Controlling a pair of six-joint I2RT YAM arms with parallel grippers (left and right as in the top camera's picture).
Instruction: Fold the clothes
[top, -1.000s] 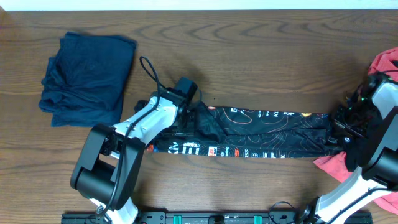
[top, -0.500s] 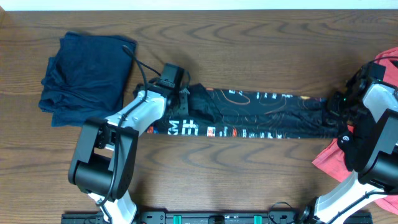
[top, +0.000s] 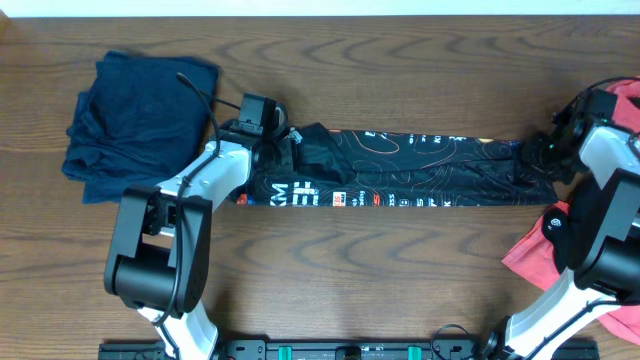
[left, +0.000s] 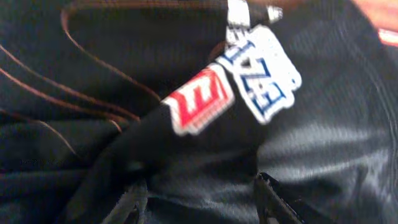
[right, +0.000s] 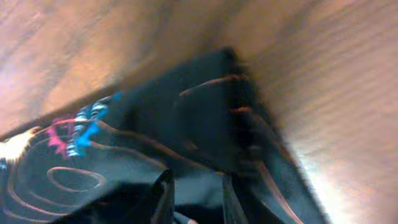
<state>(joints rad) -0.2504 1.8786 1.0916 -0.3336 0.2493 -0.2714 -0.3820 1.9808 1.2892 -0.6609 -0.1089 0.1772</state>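
The black short-sleeved sports jersey with thin orange contour lines and white lettering (top: 420, 165) is now a long narrow band, already folded along its length, and it is stretched between the two grippers across the brown wooden table (top: 400, 70). The left gripper (top: 278, 152) rests part open on one end of it. In the left wrist view black cloth with a red and a white-blue logo lies spread beyond its fingers (left: 134, 202), which stand wide apart, so the jaws seem to be part open, though the picture is blurred and the fingertips are partly hidden. The right gripper (top: 545, 160) holds the other end, and in its wrist view the two fingers (right: 163, 193) stand close together with the dark cloth pinched between them. Beyond the left gripper, on its outer side and close beside the jersey, a dark navy garment (top: 140, 120) lies in a loose folded pile and looks finished. Just beside the right gripper, on its outer side and toward the robot base, a coral-red garment (top: 528, 258) lies crumpled and not yet folded. I judge the task to be about half done: the jersey needs to be folded across its length, one end brought over the other, and the coral-red garment is left after it.
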